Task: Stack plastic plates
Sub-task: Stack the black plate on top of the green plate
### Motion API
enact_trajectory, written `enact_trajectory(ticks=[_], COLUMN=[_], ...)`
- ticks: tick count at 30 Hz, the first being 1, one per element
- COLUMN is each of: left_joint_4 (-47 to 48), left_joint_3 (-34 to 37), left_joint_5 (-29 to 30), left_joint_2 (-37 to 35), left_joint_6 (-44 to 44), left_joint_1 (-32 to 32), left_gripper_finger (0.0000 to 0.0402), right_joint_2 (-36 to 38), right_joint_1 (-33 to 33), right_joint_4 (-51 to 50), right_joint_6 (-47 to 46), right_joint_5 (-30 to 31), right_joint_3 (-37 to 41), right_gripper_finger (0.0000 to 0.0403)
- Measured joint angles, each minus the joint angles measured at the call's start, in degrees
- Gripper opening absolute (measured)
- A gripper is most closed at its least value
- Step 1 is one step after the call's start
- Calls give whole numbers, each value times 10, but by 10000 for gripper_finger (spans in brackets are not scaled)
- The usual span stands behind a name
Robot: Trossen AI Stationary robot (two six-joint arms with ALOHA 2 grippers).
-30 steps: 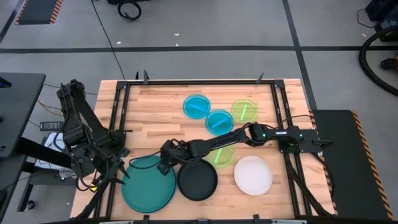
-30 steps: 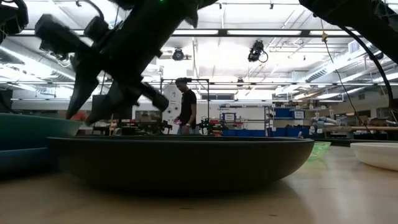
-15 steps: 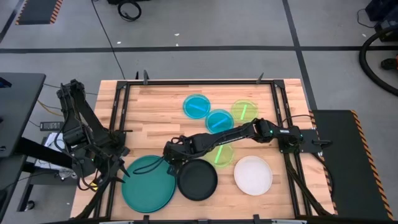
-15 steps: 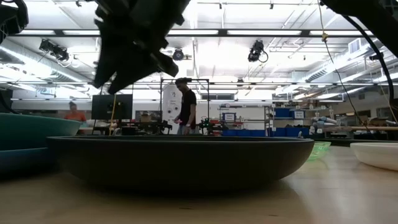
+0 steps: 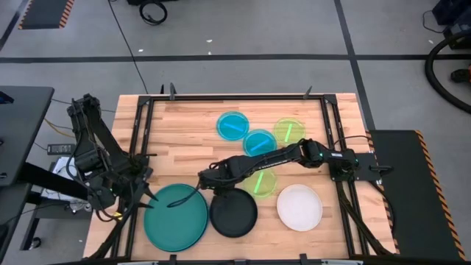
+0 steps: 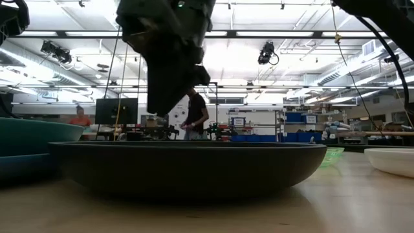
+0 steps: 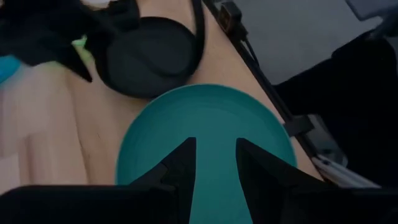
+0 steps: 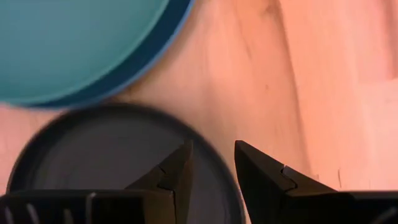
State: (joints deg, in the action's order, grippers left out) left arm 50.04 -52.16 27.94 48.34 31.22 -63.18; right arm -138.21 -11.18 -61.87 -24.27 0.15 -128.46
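The large teal plate [image 5: 175,218] lies near the table's near-left corner on top of the blue plate, whose rim [image 8: 163,46] shows beneath it. To its right the black plate [image 5: 234,213] and the white plate [image 5: 299,207] rest flat on the wood. Two cyan plates [image 5: 234,125] [image 5: 259,143] and a lime green one [image 5: 289,131] lie farther back. A second lime green plate [image 5: 263,182] sits partly under the right arm. My right gripper [image 8: 211,149] hangs open over the black plate's far-left rim [image 8: 205,155]. My left gripper [image 7: 214,144] is open above the teal plate's left side [image 7: 211,118].
A dark metal frame [image 5: 140,140] runs along the table's edges. Bare wood [image 5: 180,136] lies free on the far-left part of the table. In the low view a person [image 6: 194,116] stands in the room far behind the table.
My right gripper has moved toward the table's right, from the teal plate's far-right rim to above the black plate's far-left rim. The plates have stayed where they were.
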Motion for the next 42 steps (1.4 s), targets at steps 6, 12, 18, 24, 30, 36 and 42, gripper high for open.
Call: enact_trajectory(ticks=[6, 12, 18, 24, 30, 36, 42], left_joint_4=[0, -2, -4, -4, -5, -6, -5], left_joint_3=[1, 1, 1, 1, 1, 1, 1], left_joint_5=[66, 129, 155, 156, 156, 156, 156], left_joint_2=[2, 27, 67, 108, 132, 132, 132], left_joint_6=[62, 104, 158, 236, 295, 315, 312], left_joint_1=[0, 0, 0, 0, 0, 0, 0], left_gripper_finger=[121, 121, 121, 121, 121, 121, 121], right_joint_2=[0, 0, -1, -2, -2, -3, -4], right_joint_1=[0, 0, 5, 15, 16, 19, 20], right_joint_4=[-55, -94, -100, -102, -86, -52, -22], right_joint_6=[33, 91, 154, 195, 227, 225, 219], right_joint_5=[-14, -10, -12, -13, -17, -33, -44], right_joint_3=[0, 0, 1, 1, 13, 50, 83], right_gripper_finger=[130, 130, 131, 130, 130, 129, 129])
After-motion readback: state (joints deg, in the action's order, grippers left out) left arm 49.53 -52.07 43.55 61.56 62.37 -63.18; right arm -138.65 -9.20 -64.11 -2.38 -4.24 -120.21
